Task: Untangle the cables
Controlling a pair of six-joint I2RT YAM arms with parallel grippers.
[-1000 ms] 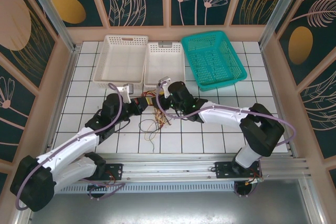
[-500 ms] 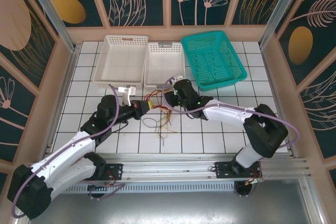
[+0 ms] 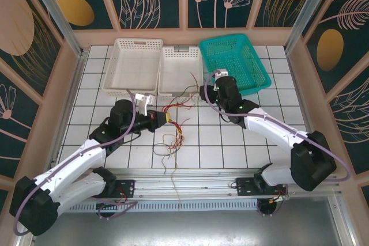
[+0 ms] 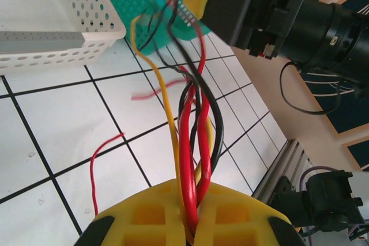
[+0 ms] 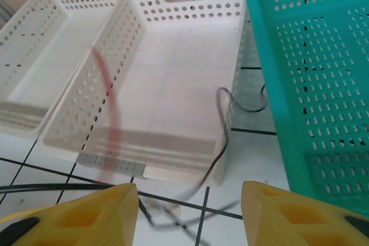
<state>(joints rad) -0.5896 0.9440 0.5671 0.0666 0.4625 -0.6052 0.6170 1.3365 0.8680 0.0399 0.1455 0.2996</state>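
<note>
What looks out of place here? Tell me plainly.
The cables are a twisted bunch pinched in the shut left gripper, with loose ends straggling over the tiles below it. One black strand loops up beside the near corner of the middle white basket, ahead of the open right gripper. Nothing looks spilled or broken.

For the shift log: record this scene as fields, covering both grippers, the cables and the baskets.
left gripper: shut on cables
right gripper: open, facing the white baskets and teal basket
cables: red, yellow, black; run from left gripper toward right gripper, loose ends on tiled table
</note>
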